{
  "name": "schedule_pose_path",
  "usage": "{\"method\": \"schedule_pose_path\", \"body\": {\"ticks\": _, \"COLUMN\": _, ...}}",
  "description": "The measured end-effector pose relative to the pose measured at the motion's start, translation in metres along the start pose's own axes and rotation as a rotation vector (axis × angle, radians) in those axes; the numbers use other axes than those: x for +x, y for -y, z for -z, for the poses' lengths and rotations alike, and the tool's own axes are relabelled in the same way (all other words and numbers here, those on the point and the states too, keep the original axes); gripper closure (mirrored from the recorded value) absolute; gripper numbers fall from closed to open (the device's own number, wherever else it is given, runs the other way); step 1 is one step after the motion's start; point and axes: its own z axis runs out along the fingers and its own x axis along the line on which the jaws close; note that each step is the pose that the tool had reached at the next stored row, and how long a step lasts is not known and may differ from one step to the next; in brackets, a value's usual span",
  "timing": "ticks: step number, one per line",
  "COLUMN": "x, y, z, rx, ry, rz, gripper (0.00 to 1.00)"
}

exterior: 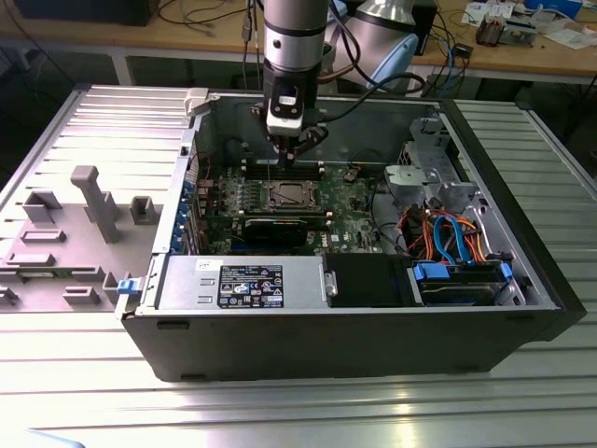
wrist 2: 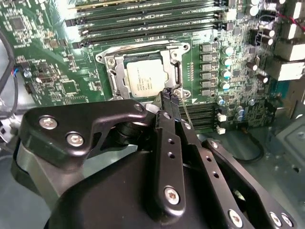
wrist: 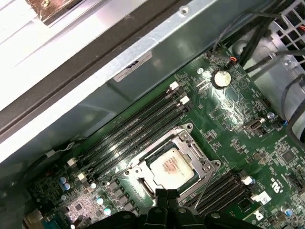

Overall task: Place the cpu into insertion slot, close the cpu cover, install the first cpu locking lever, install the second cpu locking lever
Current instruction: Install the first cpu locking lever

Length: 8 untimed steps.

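Inside the open computer case (exterior: 373, 347), gripper (wrist 2: 170, 95) at the edge of the insertion slot (wrist 2: 106, 61), jaws closed together, nothing seen between them, cpu (wrist 2: 145, 76) seated, cpu cover (wrist 2: 120, 79) lying flat around it.

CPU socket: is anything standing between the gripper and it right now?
Nothing visible does. The gripper hangs right at the socket rim, beside a thin wire lever; the chip lies seated with the metal frame closed around it.

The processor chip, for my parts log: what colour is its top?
Silver-grey; the chip shows best in the second wrist view.
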Motion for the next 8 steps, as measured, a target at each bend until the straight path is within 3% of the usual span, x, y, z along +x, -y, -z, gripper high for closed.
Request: {"method": "schedule_pose_path", "body": {"ticks": 8, "x": 0.0000, "y": 0.0000, "z": 0.0000, "rx": 0.0011, "ry": -0.0002, "rz": 0.103, "gripper": 0.89}}
